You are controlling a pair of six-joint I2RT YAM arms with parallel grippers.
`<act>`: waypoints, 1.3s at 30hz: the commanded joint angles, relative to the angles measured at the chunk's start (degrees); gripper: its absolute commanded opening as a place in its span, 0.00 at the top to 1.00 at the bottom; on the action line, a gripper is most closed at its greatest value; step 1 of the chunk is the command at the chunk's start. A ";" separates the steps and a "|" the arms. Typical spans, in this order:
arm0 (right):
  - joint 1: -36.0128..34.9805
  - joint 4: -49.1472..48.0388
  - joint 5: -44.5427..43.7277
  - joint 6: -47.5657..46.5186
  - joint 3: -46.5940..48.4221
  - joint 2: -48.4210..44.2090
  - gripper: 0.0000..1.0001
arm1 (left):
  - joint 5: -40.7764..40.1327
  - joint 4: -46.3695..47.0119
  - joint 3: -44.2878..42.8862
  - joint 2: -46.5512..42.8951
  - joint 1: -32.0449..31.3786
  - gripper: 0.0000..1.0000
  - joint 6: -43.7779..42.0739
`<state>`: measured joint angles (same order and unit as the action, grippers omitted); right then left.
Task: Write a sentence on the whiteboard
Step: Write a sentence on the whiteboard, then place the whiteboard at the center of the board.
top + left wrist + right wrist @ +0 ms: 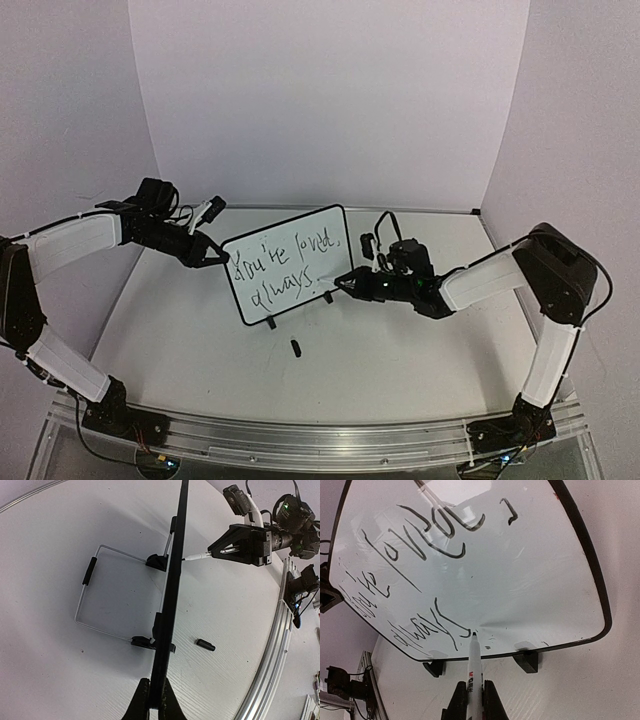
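Note:
The whiteboard (pixel 290 262) stands upright on two black feet in the middle of the table, with the sentence (pixel 285 265) "You're loved, always." in dark script on two lines. My left gripper (pixel 212 256) is shut on the board's upper left edge; the left wrist view shows the board edge-on (pixel 170 605) clamped between the fingers. My right gripper (pixel 352 285) is shut on a white marker (pixel 475 672), its tip touching the board (pixel 520 570) just after the last word (pixel 427 630), near the bottom edge.
A small black marker cap (pixel 295 347) lies on the table in front of the board and shows in the left wrist view (pixel 205 644). A wire stand (pixel 95 597) props the board from behind. An aluminium rail (pixel 300 440) runs along the near table edge.

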<state>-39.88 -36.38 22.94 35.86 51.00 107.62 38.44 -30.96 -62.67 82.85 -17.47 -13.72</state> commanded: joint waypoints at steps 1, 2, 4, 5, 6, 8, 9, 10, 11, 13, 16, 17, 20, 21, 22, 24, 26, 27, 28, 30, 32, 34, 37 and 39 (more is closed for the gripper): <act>0.31 -1.56 -0.90 -0.53 2.27 1.48 1.00 | -4.16 -1.47 -1.08 1.26 -0.46 1.00 -1.44; 0.38 -1.58 -0.86 -0.52 2.47 1.67 1.00 | -4.16 -1.47 -1.12 1.26 -0.46 1.00 -1.45; 0.35 -1.60 -0.87 -0.50 2.71 2.07 1.00 | -4.19 -1.47 -1.07 1.26 -0.48 1.00 -1.47; 0.39 -1.59 -0.86 -0.57 2.80 2.18 1.00 | -4.20 -1.47 -1.12 1.26 -0.47 1.00 -1.48; 0.40 -1.59 -0.88 -0.55 2.87 2.26 1.00 | -4.22 -1.47 -1.14 1.26 -0.46 1.00 -1.49; 0.46 -1.56 -0.99 -0.61 2.96 2.32 1.00 | -4.23 -1.47 -1.15 1.27 -0.46 1.00 -1.43; 0.44 -1.58 -1.04 -0.66 3.04 2.39 1.00 | -4.19 -1.45 -1.16 1.26 -0.48 1.00 -1.49; 0.51 -1.58 -0.99 -0.69 3.10 2.52 1.00 | -4.16 -1.47 -1.15 1.26 -0.46 1.00 -1.50; 0.53 -1.56 -1.00 -0.66 3.19 2.63 1.00 | -4.16 -1.49 -1.14 1.26 -0.46 1.00 -1.56; 0.59 -1.59 -1.17 -0.68 3.29 2.83 1.00 | -4.22 -1.50 -1.19 1.26 -0.47 1.00 -1.50; 0.67 -1.59 -1.23 -0.74 3.44 2.98 1.00 | -4.25 -1.56 -1.10 1.26 -0.46 1.00 -1.49; 0.68 -1.59 -1.23 -0.72 3.48 2.96 1.00 | -4.23 -1.56 -1.12 1.26 -0.46 1.00 -1.53; 0.65 -1.59 -1.23 -0.73 3.42 2.80 1.00 | -4.21 -1.58 -1.19 1.26 -0.46 1.00 -1.49; 0.68 -1.59 -1.26 -0.76 3.38 2.74 1.00 | -4.22 -1.57 -1.17 1.26 -0.48 1.00 -1.50; 0.75 -1.60 -1.31 -0.79 3.33 2.69 1.00 | -4.21 -1.55 -1.15 1.26 -0.50 1.00 -1.52; 0.77 -1.60 -1.25 -0.82 3.31 2.68 1.00 | -4.20 -1.55 -1.10 1.26 -0.52 1.00 -1.51; 0.77 -1.59 -1.03 -0.83 3.40 2.76 1.00 | -4.16 -1.56 -1.15 1.26 -0.50 1.00 -1.54; 0.77 -1.59 -0.94 -0.78 3.38 2.76 1.00 | -4.20 -1.56 -1.17 1.26 -0.50 1.00 -1.50; 0.77 -1.59 -0.87 -0.75 3.34 2.69 1.00 | -4.23 -1.56 -1.16 1.26 -0.47 1.00 -1.50; 0.76 -1.62 -0.75 -0.76 2.97 2.17 1.00 | -4.29 -1.57 -1.14 1.19 -0.49 1.00 -1.52; 0.76 -1.63 -1.13 -0.92 2.01 0.96 1.00 | -4.38 -1.61 -1.20 1.07 -0.46 1.00 -1.49; 0.76 -1.59 -1.93 -1.03 0.48 -1.36 1.00 | -4.54 -1.71 -1.18 0.88 -0.46 1.00 -1.48; 0.77 -0.76 -3.44 -1.62 -1.90 -5.02 1.00 | -4.62 -1.74 -1.18 0.74 -0.46 0.94 -1.19; 0.76 0.76 -4.25 -2.38 -2.68 -7.15 1.00 | -4.63 -1.76 -1.24 0.73 -0.46 0.85 -0.69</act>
<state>-39.43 -35.83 21.36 35.31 49.92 106.67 38.20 -30.97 -62.67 82.83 -17.48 -13.73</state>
